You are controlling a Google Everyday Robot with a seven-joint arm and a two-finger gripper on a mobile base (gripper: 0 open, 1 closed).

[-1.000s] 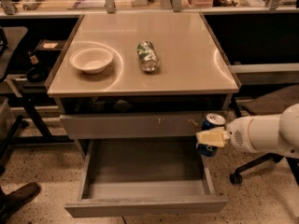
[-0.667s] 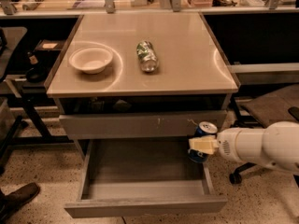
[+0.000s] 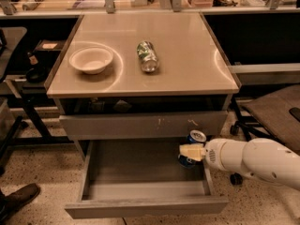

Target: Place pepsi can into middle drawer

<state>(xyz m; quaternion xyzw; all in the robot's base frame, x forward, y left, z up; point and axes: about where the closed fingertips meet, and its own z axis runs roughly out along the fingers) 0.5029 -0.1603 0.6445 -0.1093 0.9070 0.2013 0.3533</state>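
The pepsi can (image 3: 196,137), dark blue with a silver top, is held tilted in my gripper (image 3: 188,151), which is shut on it. The white arm reaches in from the right. The can hangs over the right rear part of the open middle drawer (image 3: 140,175), a wide shallow grey tray pulled out below the cabinet, with a plain front (image 3: 145,206). The can is above the tray floor, close to the drawer's right wall and just under the closed drawer front above.
The closed upper drawer front (image 3: 140,124) has white scuff marks. On the tabletop (image 3: 187,64) lie a white bowl (image 3: 91,59) and a green-and-silver can (image 3: 147,56) on its side. An office chair (image 3: 272,111) stands to the right, a shoe (image 3: 18,198) at lower left.
My arm has moved left with the pepsi can, from beside the drawer's right wall to over the tray's right rear part. Nothing else has moved.
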